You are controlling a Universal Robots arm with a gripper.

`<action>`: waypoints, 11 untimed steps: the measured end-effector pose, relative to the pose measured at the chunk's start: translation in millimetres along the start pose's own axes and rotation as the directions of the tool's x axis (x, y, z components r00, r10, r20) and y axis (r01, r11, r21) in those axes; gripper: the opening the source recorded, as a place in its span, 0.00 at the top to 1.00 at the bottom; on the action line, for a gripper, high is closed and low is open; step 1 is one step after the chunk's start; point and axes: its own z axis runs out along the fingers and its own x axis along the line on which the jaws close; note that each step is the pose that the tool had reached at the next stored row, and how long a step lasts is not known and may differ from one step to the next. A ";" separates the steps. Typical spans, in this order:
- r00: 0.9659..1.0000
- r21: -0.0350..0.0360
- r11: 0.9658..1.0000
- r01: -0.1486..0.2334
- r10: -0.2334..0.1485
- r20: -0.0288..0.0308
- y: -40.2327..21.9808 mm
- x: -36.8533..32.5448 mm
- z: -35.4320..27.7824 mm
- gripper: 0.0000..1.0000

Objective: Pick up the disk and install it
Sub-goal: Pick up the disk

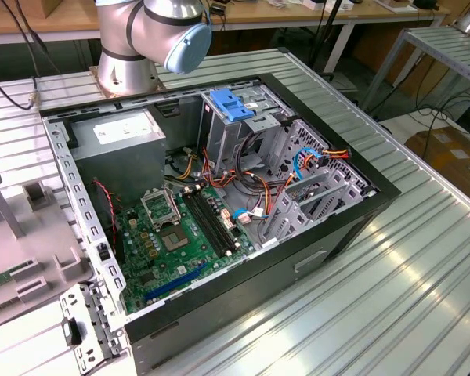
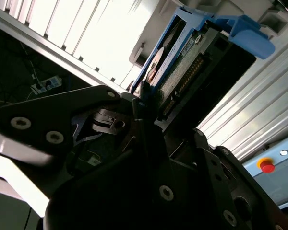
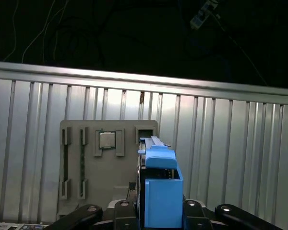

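Observation:
The disk, a dark drive in a bright blue carrier, is clamped between the dark fingers of my gripper, which is shut on it. In the second wrist view the disk sticks out beyond the gripper, its connector edge and blue tab showing. It hangs in the air above a grey parts holder on the ribbed metal table. The open computer case lies on its side in the exterior view, with the arm's base behind it.
A squarish blue latch sits on the drive cage inside the case, among orange and blue cables. The grey holder carries a processor chip. A red button shows on a box. The table's far edge meets darkness.

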 end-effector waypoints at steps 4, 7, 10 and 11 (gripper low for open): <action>1.000 0.000 1.000 0.000 0.000 0.000 0.1 -0.1 -2.7 0.64; 1.000 0.000 1.000 0.000 0.000 0.000 0.2 -0.2 -4.6 0.64; 1.000 0.000 1.000 0.000 0.000 0.000 0.3 -0.2 -6.4 0.64; 1.000 0.000 1.000 0.000 0.000 0.000 0.3 -0.3 -7.0 0.64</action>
